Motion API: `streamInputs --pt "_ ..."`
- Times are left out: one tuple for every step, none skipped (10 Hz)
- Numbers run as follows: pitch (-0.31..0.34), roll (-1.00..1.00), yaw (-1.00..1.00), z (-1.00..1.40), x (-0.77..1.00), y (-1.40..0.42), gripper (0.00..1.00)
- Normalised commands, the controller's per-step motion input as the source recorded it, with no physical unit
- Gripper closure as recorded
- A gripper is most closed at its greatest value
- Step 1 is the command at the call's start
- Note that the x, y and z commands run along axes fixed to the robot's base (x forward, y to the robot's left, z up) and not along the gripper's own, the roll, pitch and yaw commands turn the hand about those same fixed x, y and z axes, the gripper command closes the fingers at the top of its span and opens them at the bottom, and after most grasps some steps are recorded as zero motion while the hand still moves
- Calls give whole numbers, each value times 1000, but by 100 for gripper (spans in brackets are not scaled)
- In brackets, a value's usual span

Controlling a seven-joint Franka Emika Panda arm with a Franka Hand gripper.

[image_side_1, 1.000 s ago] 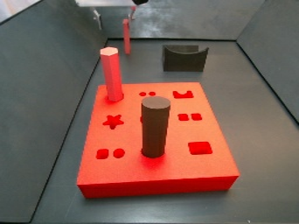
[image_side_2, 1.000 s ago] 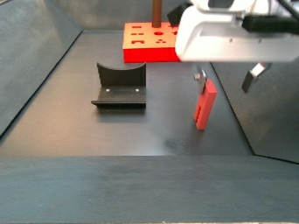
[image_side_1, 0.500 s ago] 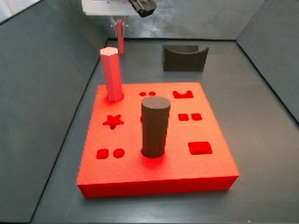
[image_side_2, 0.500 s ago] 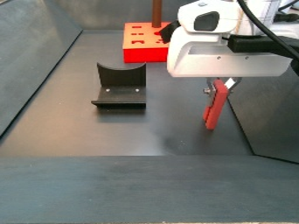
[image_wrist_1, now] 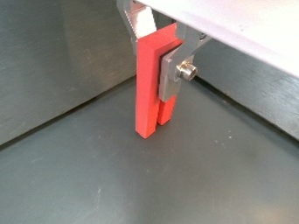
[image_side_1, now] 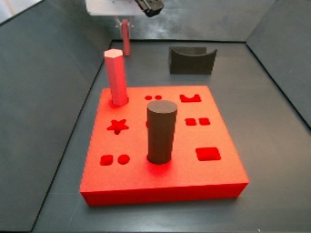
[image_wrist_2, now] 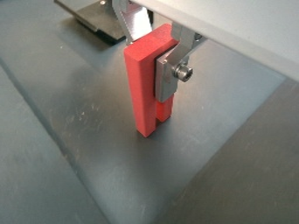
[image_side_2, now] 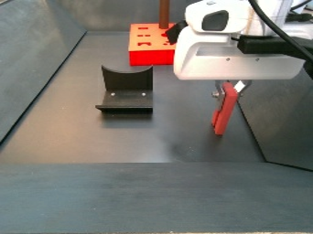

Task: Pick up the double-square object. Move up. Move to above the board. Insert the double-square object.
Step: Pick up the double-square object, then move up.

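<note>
The double-square object [image_wrist_1: 153,83] is a long thin red bar. It stands upright in my gripper [image_wrist_1: 159,48], which is shut on its upper part; both wrist views show this [image_wrist_2: 149,83]. In both side views the bar [image_side_2: 224,110] stands below the gripper [image_side_2: 228,88], its lower end on the dark floor [image_side_1: 124,36]. The board [image_side_1: 159,144], a flat red block with shaped cut-outs, lies well away from the gripper [image_side_1: 124,20], and also shows far off [image_side_2: 152,44].
A red hexagonal peg [image_side_1: 116,78] and a dark grey cylinder [image_side_1: 161,133] stand in the board. The fixture [image_side_2: 124,90] stands on the floor between gripper and board, also in a side view [image_side_1: 191,59]. Grey walls enclose the floor.
The gripper has closed on the bar but not yet lifted it off the floor; over the last half second it barely moved.
</note>
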Motion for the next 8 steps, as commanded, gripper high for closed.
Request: streamInputs --pt "0 0 0 0 0 0 100" --pt "0 0 0 0 0 0 100" --pt "0 0 0 0 0 0 100" --pt "0 0 0 0 0 0 100" --pt "0 0 0 0 0 0 100" --pt "0 0 0 833 0 0 100" --pt "7 2 16 827 -26 32 100" --pt "35 4 10 738 -66 24 100"
